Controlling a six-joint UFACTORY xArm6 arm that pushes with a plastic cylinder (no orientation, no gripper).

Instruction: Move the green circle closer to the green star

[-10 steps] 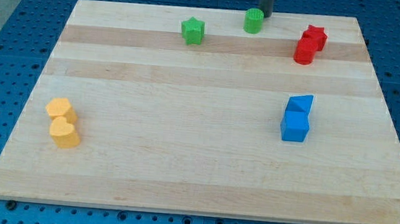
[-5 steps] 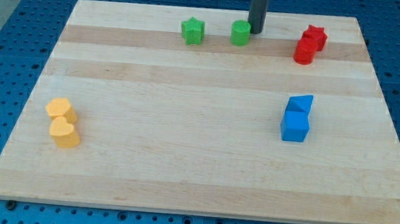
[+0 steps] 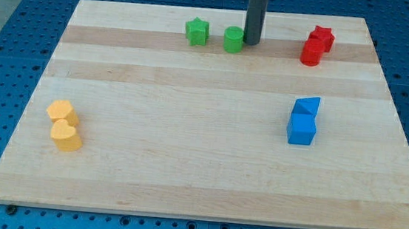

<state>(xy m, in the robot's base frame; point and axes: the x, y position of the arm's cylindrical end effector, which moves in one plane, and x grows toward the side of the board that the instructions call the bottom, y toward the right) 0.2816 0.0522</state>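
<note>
The green circle (image 3: 233, 40) sits near the view's top, a short gap to the right of the green star (image 3: 196, 31). My tip (image 3: 251, 43) is down on the board, touching the circle's right side. The dark rod rises straight up out of the view's top.
A red star (image 3: 322, 37) and a red cylinder (image 3: 311, 53) stand together at the top right. Two blue blocks, a wedge (image 3: 308, 106) and a cube (image 3: 301, 129), sit at the right. Two yellow blocks (image 3: 63, 124) sit at the left. The wooden board (image 3: 185, 165) lies on a blue pegboard.
My tip has moved left and slightly down, pushing the green circle left and a little down, closer to the green star. The other blocks have not moved.
</note>
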